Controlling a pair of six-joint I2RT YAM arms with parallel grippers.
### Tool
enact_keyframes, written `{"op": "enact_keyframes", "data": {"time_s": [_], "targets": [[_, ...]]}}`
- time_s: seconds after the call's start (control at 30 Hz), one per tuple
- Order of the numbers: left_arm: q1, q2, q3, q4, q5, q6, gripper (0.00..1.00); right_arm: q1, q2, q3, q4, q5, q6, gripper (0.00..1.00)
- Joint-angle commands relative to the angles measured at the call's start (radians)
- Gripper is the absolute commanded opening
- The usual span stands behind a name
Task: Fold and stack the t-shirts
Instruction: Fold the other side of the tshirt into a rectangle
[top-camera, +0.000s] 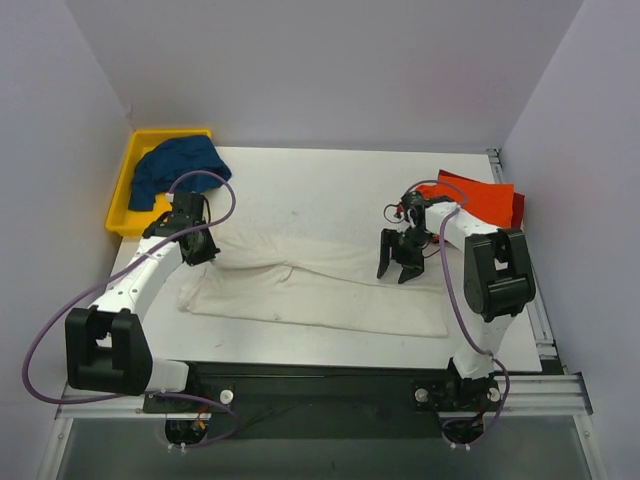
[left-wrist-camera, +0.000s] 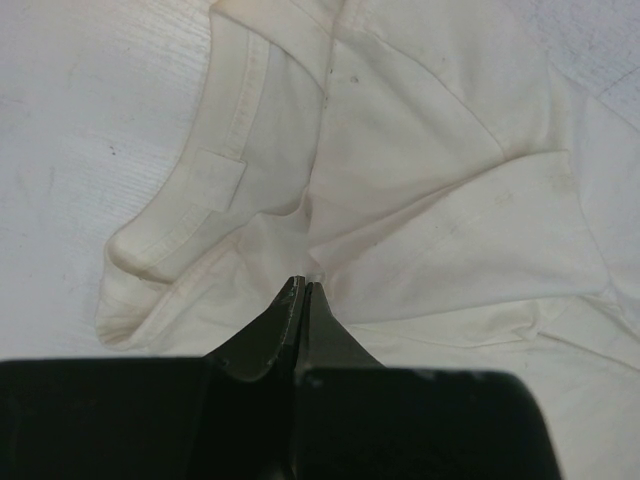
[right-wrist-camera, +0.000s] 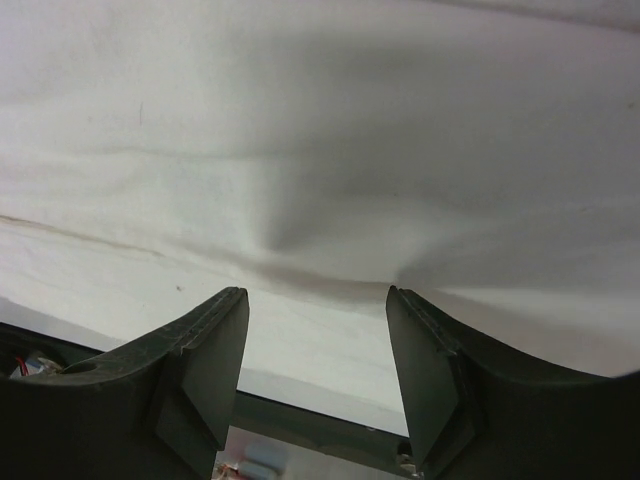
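Note:
A large off-white t-shirt (top-camera: 320, 285) lies folded lengthwise across the middle of the table. My left gripper (top-camera: 206, 253) is at its upper left end, and its jaws are shut on a pinch of the cloth (left-wrist-camera: 304, 281) beside the collar (left-wrist-camera: 225, 170). My right gripper (top-camera: 397, 273) is open and empty, just above the shirt's right part, with its fingers (right-wrist-camera: 225, 330) astride a shallow fold in the off-white cloth (right-wrist-camera: 320, 180). An orange-red t-shirt (top-camera: 480, 197) lies folded at the back right on a dark red one (top-camera: 519, 208). A dark blue t-shirt (top-camera: 178, 163) lies in the bin.
A yellow plastic bin (top-camera: 127, 185) stands at the back left corner. Purple cables loop from both arms over the table. The table's front edge and a black rail (top-camera: 330, 372) run just below the shirt. Walls enclose the back and sides.

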Motion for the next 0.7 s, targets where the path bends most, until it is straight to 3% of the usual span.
{"op": "enact_keyframes", "data": {"time_s": [0.0,0.33,0.67], "targets": [[0.008,-0.007,0.011,0.02,0.017,0.019,0.0,0.016,-0.071,-0.023,-0.064,0.008,0.0,0.58],[0.008,-0.027,-0.003,0.031,0.049,0.044,0.0,0.042,-0.136,0.003,-0.089,0.026,0.038,0.57],[-0.025,-0.082,-0.057,0.005,0.129,0.056,0.0,0.139,-0.022,0.314,-0.103,0.002,0.105,0.58]]}}
